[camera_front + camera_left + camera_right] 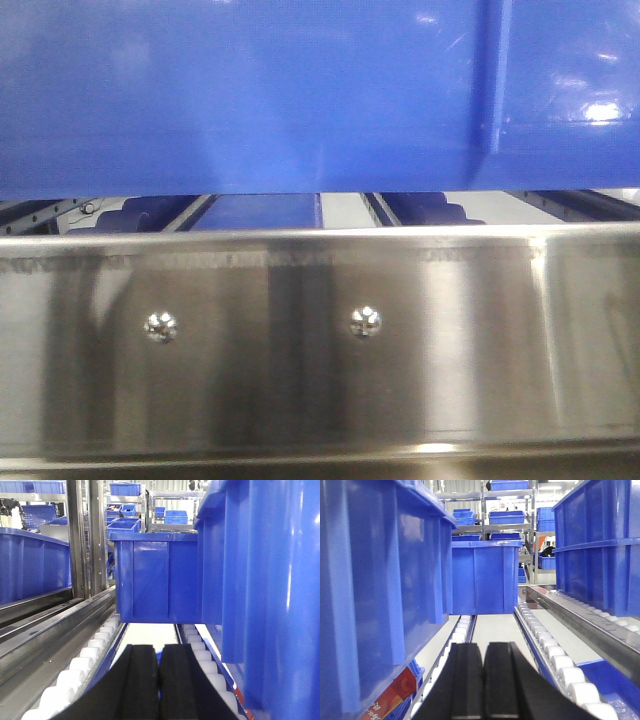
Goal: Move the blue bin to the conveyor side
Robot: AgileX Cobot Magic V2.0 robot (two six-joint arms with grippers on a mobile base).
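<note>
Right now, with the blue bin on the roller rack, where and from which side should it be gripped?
Probably from both sides at once: the blue bin lies between the arms, its wall right of the shut left gripper and left of the shut right gripper. The walls are straight and glossy, so catch under the thickened rim lip rather than squeeze the wall.

Nothing here can truly be read: the only lettering is a few white marks on a red sticker low down under the blue bin in the right wrist view, too blurred and cut off to make out.
</note>
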